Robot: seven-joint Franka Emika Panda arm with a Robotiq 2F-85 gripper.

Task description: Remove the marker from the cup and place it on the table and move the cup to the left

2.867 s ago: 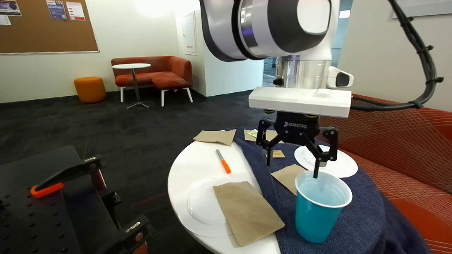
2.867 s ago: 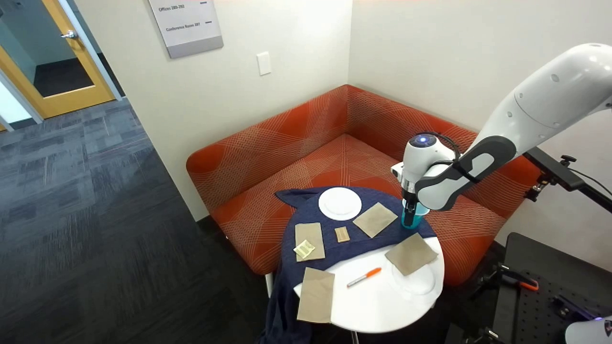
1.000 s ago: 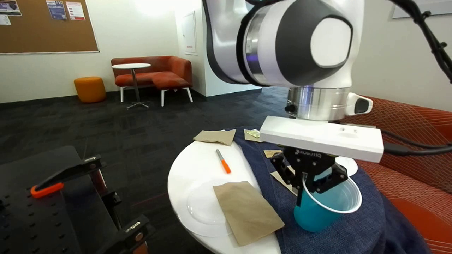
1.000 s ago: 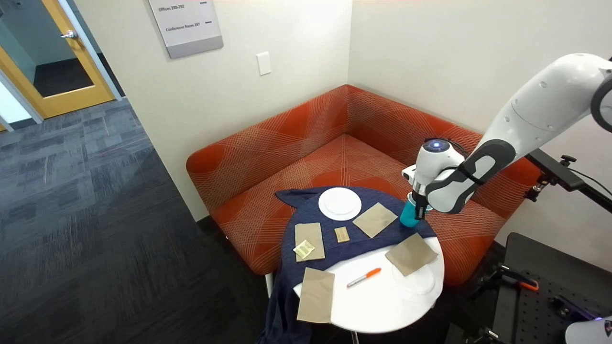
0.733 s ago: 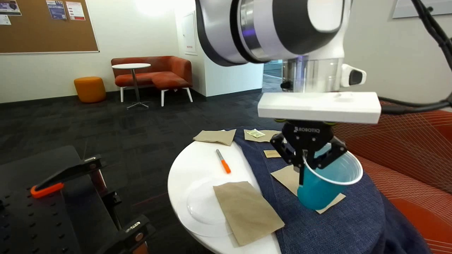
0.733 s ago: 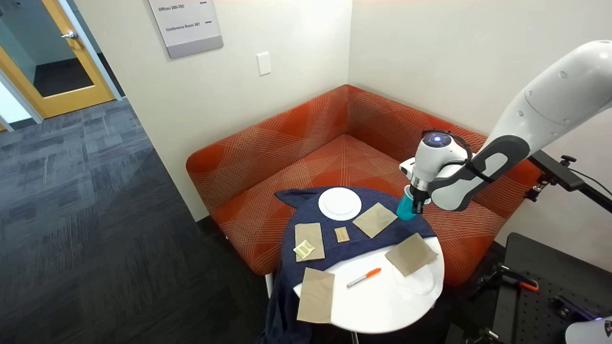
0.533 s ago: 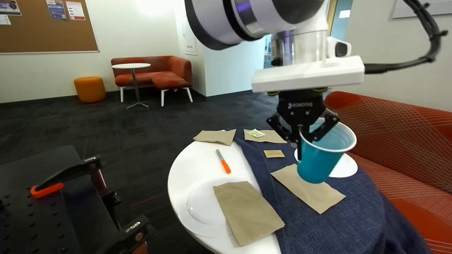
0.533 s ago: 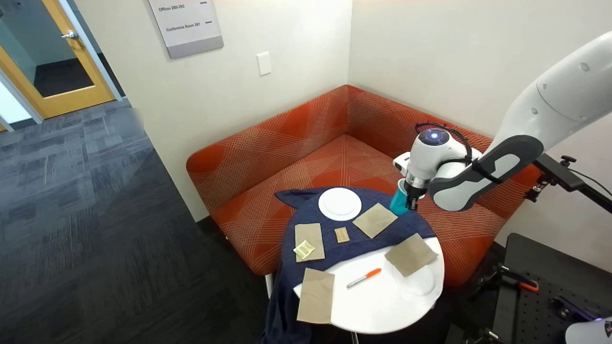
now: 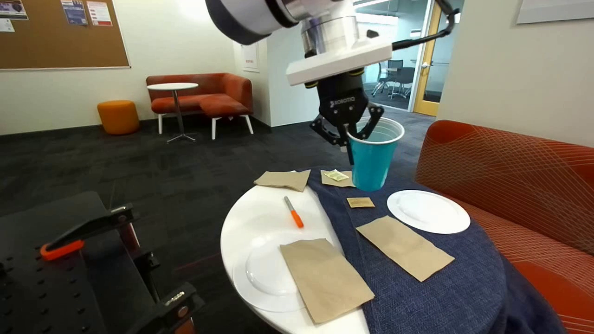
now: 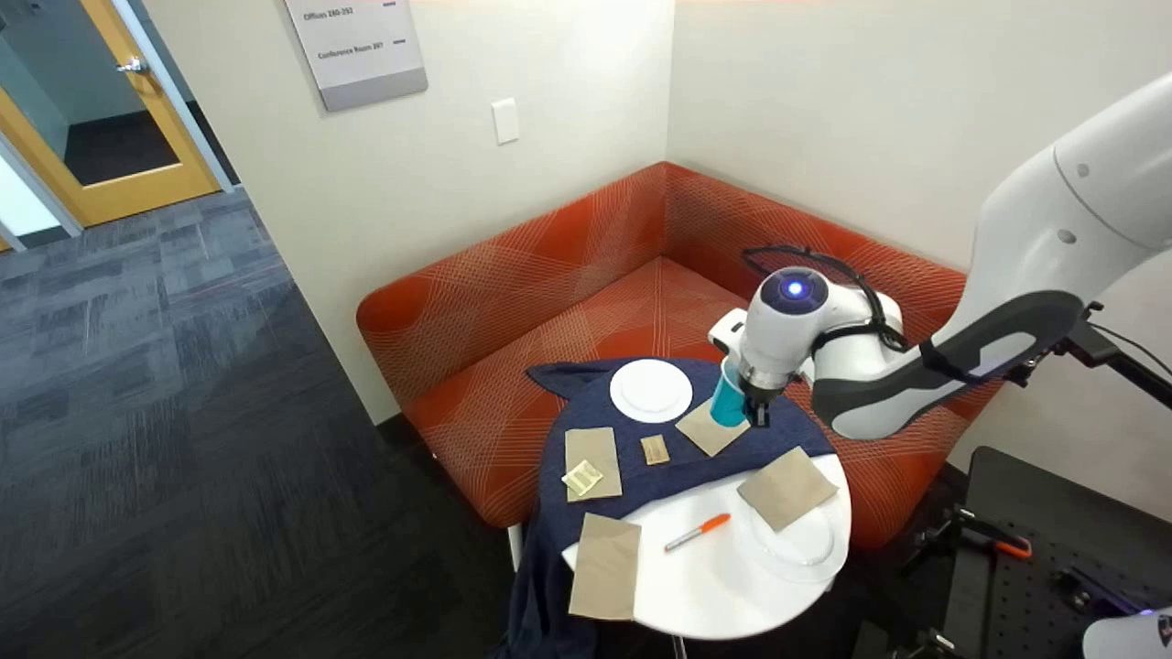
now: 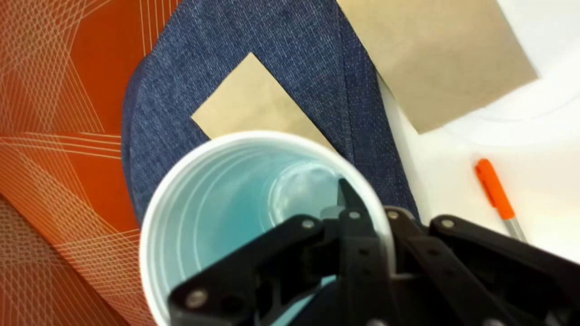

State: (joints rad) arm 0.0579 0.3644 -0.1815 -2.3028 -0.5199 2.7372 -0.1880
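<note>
Tool [image 9: 351, 154]: pinched narrow on the wall of the teal plastic cup [image 9: 375, 167]; in the wrist view one finger [image 11: 348, 194] is seen inside the rim, with the other set outside.
Cup position: mouth up, slightly tilted, held clear of the desk [image 9: 246, 218]; in an exterior view its base [image 10: 727, 416] is seen against a brown paper napkin [image 9: 403, 248].
Brown paper napkin: laid flat on a navy woven cloth [image 9: 445, 297]; partly hidden by the cup in the wrist view.
Desk surface: round, white, partly draped with that cloth.
White round plate [image 9: 429, 211]: set on the cloth, near the same napkin.
Orange-capped marker [image 9: 293, 212]: laid on the bare white part of the desk, near the cloth's edge and apart from the cup; grey barrel noted.
Second napkin [image 9: 327, 280]: laid partly over a pale plate [image 9: 255, 297].
Tan packet [image 9: 360, 202]: placed on the cloth.
Yellowish packet [image 9: 336, 175]: placed on a third napkin [image 9: 341, 184]; its print cannot be read.
Fourth napkin [image 9: 280, 180]: laid across white top and cloth.
Corner sofa [image 10: 540, 339]: orange-red with fine line pattern, seen beside the desk in both exterior views.
Background: an orange ottoman [image 9: 118, 117], a pedestal table [image 9: 172, 86] and another orange-red sofa [image 9: 226, 99] are seen in an exterior view; a cork board [image 9: 55, 41] with papers [image 9: 74, 13] is mounted on the wall.
</note>
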